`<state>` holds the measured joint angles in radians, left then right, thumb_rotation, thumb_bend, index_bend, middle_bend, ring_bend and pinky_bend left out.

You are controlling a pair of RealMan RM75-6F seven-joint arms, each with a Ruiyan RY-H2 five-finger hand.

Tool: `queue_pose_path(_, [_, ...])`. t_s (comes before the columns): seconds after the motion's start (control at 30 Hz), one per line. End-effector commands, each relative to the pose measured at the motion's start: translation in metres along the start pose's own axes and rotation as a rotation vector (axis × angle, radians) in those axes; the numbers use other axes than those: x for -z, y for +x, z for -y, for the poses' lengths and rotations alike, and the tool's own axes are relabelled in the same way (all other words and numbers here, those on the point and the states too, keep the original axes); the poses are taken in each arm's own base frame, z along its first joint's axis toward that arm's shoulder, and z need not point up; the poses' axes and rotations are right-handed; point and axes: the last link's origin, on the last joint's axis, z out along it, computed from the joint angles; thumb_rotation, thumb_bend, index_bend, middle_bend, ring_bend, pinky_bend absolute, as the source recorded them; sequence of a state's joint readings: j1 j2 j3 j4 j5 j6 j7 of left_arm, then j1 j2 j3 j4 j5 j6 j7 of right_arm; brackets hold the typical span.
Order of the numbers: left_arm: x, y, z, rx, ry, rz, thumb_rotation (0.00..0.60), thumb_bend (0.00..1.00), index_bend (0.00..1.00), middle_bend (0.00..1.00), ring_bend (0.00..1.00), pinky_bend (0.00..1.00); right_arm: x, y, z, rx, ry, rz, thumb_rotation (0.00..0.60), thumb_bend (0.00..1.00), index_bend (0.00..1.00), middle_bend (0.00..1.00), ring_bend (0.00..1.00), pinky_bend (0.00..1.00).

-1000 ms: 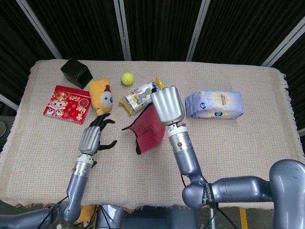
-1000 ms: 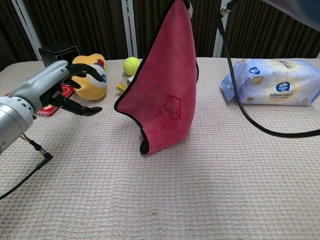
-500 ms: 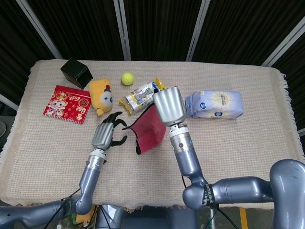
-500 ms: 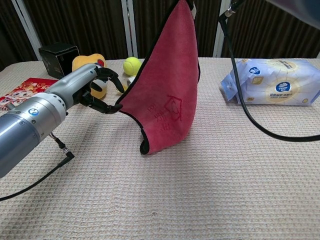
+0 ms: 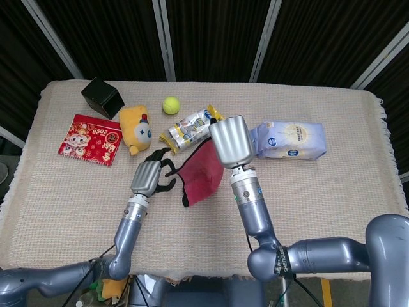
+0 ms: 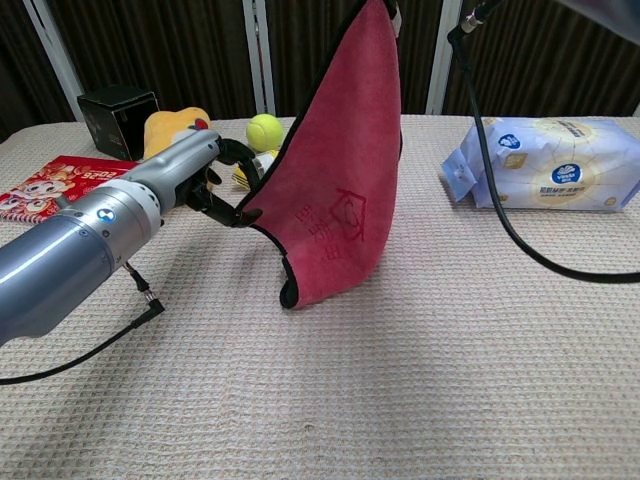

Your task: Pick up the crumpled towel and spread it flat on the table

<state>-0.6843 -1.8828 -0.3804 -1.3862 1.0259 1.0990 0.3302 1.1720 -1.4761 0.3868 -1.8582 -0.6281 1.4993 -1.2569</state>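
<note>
Table [image 5: 332, 192]: a woven beige cloth covers it; the work goes on near the middle, with the clutter ranged along the far side.
Towel [image 6: 335, 200]: red with dark edging, it hangs in the air by its top corner, its lowest tip at or just above the cloth, so its folds can drop out before it is laid flat.
Right hand [image 5: 231, 142]: raised high over the table, back toward the head camera, it holds the towel's top corner; the fingers themselves are hidden.
Left hand [image 6: 215, 170]: reaching in low from the left, its dark fingers [image 6: 232, 150] are curled apart at the towel's side corner; whether they have closed on the edge cannot be told.
Bystanders: tissue pack [image 5: 289, 139], yellow plush toy [image 5: 135, 128], red booklet [image 5: 89, 139], black box [image 5: 101, 97], snack packet [image 5: 185, 130], tennis ball [image 5: 170, 105].
</note>
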Motion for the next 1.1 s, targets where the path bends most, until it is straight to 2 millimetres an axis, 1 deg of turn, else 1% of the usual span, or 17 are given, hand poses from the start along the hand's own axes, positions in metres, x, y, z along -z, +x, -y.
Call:
queue_pose_path(0.03, [0.0,-0.002,0.001,-0.006,0.003,0.005,0.6,0.31,0.52,0.11,0.1,0.19,0.0,0.0,-0.002,0.0,-0.003,0.0,0.6,0.62,0.87,0.98,1.0,0.9])
queue_pose_path(0.57, [-0.004,-0.006,0.008,-0.052,0.013,0.004,0.6,0.31,0.53,0.11,0.09,0.19,0.001,-0.001,-0.003,0.002,-0.002,0.007,0.6,0.62,0.87,0.98,1.0,0.9])
queue_pose_path(0.63, [-0.005,-0.007,0.009,-0.056,0.013,0.01,0.6,0.33,0.55,0.11,0.1,0.19,0.001,-0.002,-0.003,0.004,-0.004,0.01,0.6,0.62,0.87,0.98,1.0,0.9])
queue_pose_path(0.77, [-0.008,-0.008,0.01,-0.061,0.006,0.009,0.6,0.4,0.6,0.13,0.09,0.19,0.001,-0.005,-0.003,0.007,-0.004,0.016,0.6,0.62,0.87,0.98,1.0,0.9])
queue_pose_path(0.87, [-0.009,-0.007,0.009,-0.052,-0.001,0.001,0.6,0.42,0.62,0.13,0.09,0.19,0.001,-0.006,-0.003,0.007,-0.005,0.016,0.6,0.62,0.87,0.98,1.0,0.9])
queue_pose_path(1.1, [-0.011,0.006,0.003,-0.056,-0.033,-0.035,0.6,0.42,0.62,0.13,0.1,0.19,0.002,-0.006,-0.006,0.002,-0.005,0.017,0.6,0.62,0.87,0.98,1.0,0.9])
